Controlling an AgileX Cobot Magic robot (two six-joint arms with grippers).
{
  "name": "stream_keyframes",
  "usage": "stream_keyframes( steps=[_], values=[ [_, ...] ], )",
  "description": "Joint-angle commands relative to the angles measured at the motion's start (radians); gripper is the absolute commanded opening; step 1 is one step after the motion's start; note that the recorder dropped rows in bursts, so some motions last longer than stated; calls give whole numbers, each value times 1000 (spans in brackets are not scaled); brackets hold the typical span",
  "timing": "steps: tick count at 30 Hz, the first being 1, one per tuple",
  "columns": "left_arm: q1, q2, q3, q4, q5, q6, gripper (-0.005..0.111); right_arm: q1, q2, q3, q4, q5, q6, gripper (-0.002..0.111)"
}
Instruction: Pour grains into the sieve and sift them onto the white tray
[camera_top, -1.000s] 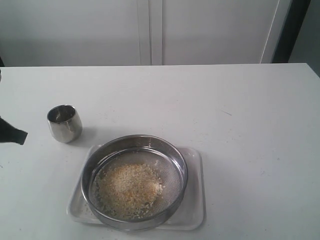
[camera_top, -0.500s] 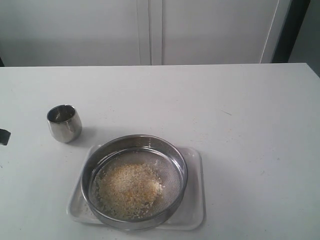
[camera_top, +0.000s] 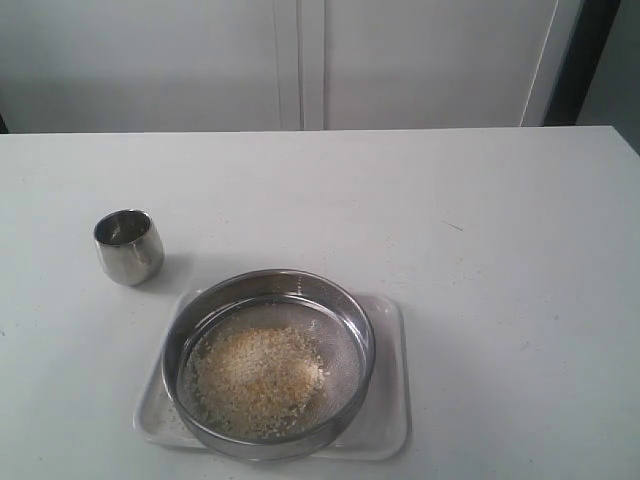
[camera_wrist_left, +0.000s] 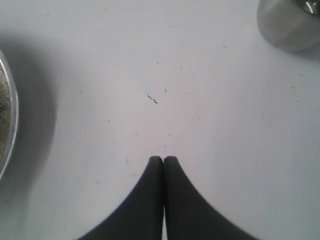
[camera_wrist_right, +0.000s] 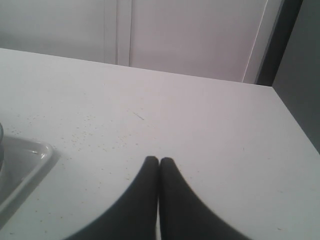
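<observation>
While our left gripper (camera_wrist_left: 163, 159) and right gripper (camera_wrist_right: 159, 160) sit shut, yellowish grains (camera_top: 258, 380) cover the sieve (camera_top: 300, 279) mesh atop the white tray (camera_top: 392, 400).

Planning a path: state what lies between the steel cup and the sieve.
Exterior view: past the steel cup, bare table, then a corner of the white tray under the sieve.

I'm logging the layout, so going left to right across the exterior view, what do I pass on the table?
steel cup → sieve holding the grains. The white tray lies under the sieve across the same stretch, so it gets no separate place.
</observation>
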Motion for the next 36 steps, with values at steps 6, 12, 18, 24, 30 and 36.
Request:
stream_keyframes(
  steps=[6, 12, 18, 24, 30, 36],
  values=[
    [3, -80, 113, -52, -145, 45, 0, 0, -6, 5, 0, -6, -2, 0],
    [3, -80, 113, -46, -148, 40, 0, 0, -6, 5, 0, -6, -2, 0],
    [3, -80, 113, -46, -152, 40, 0, 0, -6, 5, 0, -30, -2, 0],
    [3, -80, 113, -46, -158, 40, 0, 0, -6, 5, 11, -164, 41, 0],
    [3, -80, 113, -46, -165, 40, 0, 0, -6, 5, 11, -359, 430, 0],
    [3, -80, 113, -46, -178, 40, 0, 0, -6, 5, -5, -514, 590, 0]
  ],
)
